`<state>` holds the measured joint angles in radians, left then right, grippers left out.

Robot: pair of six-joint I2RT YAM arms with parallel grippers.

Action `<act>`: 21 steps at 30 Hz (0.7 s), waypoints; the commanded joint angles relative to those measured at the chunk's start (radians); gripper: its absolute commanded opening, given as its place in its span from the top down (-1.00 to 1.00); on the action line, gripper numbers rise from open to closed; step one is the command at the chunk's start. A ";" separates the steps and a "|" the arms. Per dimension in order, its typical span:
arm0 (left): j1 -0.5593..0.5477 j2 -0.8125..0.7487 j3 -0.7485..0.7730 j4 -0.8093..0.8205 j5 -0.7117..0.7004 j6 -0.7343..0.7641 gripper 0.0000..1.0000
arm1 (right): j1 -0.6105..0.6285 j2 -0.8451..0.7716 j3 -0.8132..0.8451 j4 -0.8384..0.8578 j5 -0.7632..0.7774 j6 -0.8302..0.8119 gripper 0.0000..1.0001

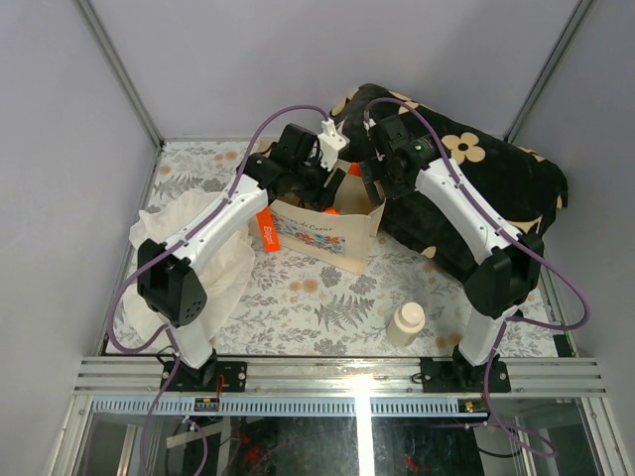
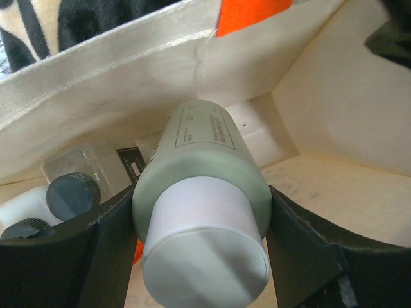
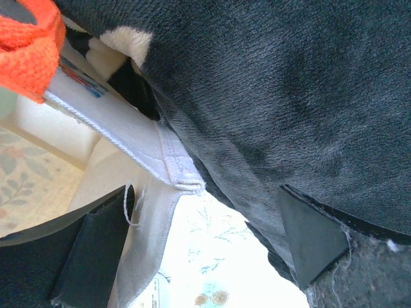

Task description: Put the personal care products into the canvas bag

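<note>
The canvas bag [image 1: 332,235] stands open mid-table. My left gripper [image 1: 317,190] reaches into its mouth. In the left wrist view it [image 2: 200,215] is shut on the olive bottle with the cream cap [image 2: 205,160], held above the bag's floor. Below lie the clear-glass bottle with the black cap [image 2: 72,192] and the whitish bottle with the dark cap [image 2: 22,208]. The cream bottle [image 1: 406,323] stands on the table at the near right. My right gripper [image 1: 375,186] is open and straddles the bag's right corner seam [image 3: 176,173], with one finger [image 3: 90,256] inside the bag.
The black cushion with beige flowers [image 1: 476,188] presses against the bag's right side and my right gripper's outer finger [image 3: 311,240]. A white cloth [image 1: 198,238] lies under my left arm. An orange handle [image 1: 266,230] hangs at the bag's left.
</note>
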<state>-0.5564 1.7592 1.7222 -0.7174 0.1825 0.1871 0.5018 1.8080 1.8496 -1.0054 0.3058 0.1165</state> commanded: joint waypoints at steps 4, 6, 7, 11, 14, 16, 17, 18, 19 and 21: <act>-0.002 0.008 0.029 0.070 -0.124 0.050 1.00 | -0.011 -0.034 0.011 -0.042 0.056 0.017 -0.99; -0.002 0.025 0.028 0.076 -0.145 0.048 1.00 | -0.012 -0.030 0.022 -0.046 0.068 0.022 -0.99; -0.002 0.034 0.028 0.078 -0.153 0.046 1.00 | -0.011 -0.025 0.029 -0.053 0.073 0.026 -0.99; -0.002 0.075 0.021 0.090 -0.150 0.032 1.00 | -0.011 -0.020 0.043 -0.058 0.075 0.039 -0.99; -0.001 0.106 0.019 0.098 -0.121 0.019 1.00 | -0.012 -0.021 0.043 -0.056 0.071 0.042 -0.99; 0.000 0.124 0.022 0.098 -0.114 0.017 1.00 | -0.012 -0.021 0.041 -0.059 0.071 0.043 -0.99; 0.000 0.127 0.027 0.098 -0.115 0.017 1.00 | -0.012 -0.021 0.041 -0.060 0.073 0.044 -0.99; 0.001 0.128 0.028 0.098 -0.116 0.016 1.00 | -0.011 -0.021 0.040 -0.063 0.073 0.044 -0.99; 0.000 0.128 0.031 0.097 -0.117 0.015 1.00 | -0.011 -0.023 0.039 -0.064 0.074 0.044 -0.99; 0.004 0.125 0.036 0.098 -0.116 0.010 0.78 | -0.012 -0.028 0.032 -0.058 0.076 0.044 -0.99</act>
<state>-0.5564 1.9255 1.7218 -0.7197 0.0631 0.2070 0.5018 1.8080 1.8523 -1.0172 0.3248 0.1616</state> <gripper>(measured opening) 0.663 0.993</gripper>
